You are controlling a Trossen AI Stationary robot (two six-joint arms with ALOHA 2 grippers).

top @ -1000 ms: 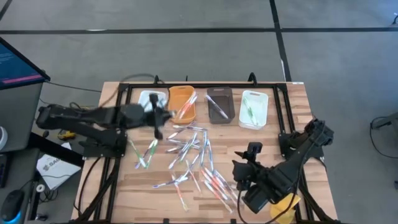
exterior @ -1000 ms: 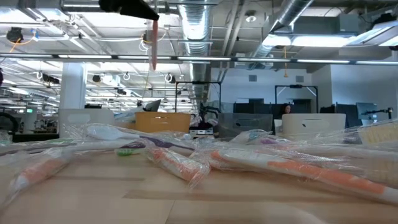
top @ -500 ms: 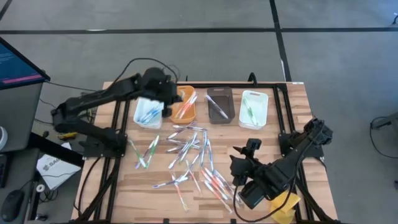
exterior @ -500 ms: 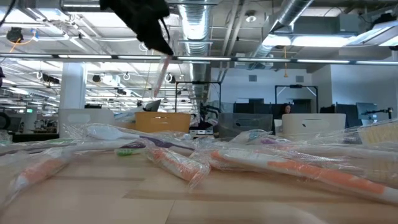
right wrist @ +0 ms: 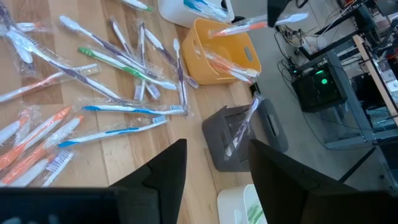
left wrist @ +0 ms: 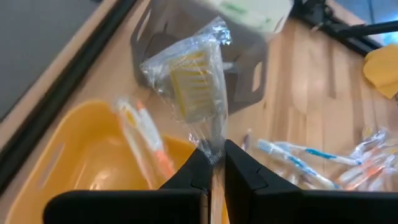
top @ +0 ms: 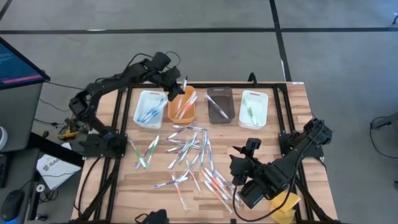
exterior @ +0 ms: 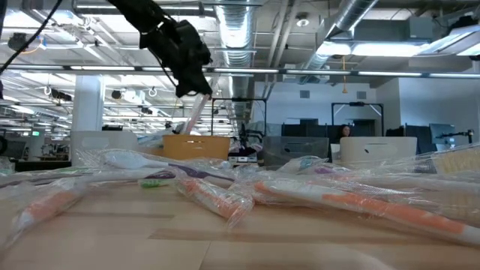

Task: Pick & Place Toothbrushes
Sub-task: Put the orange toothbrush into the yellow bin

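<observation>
My left gripper (top: 177,91) hangs over the far end of the orange tray (top: 182,107), shut on a wrapped toothbrush (exterior: 192,114) with a pinkish-orange handle. Many more wrapped toothbrushes (top: 189,155) lie scattered on the wooden table's middle. Others lie in the white tray (top: 149,109), in the orange tray, in the grey-brown tray (top: 219,104) and in the white tray (top: 253,109) at the right. My right gripper (top: 244,160) waits open above the pile's right side, with nothing between its fingers (right wrist: 155,174). My left gripper pinches the toothbrush between its two fingers, over the clear wrapper (left wrist: 214,144). The bristle end (left wrist: 189,81) sticks out past the fingertips. The fingers slant downward from the table's left. The brush is lifted clear and hangs slanting above the orange tray.
The four trays stand in a row along the table's far edge. A yellow sponge-like lump (top: 286,205) lies at the near right corner, beside my right arm. Black frame rails (top: 283,118) run along the table's sides. Bare wood shows at the near left.
My left gripper has carried the toothbrush from near the white tray toward the far edge and the right, ending above the orange tray. Its wrist has rolled, and the brush has gone from hanging straight down to slanting. It has stayed shut.
</observation>
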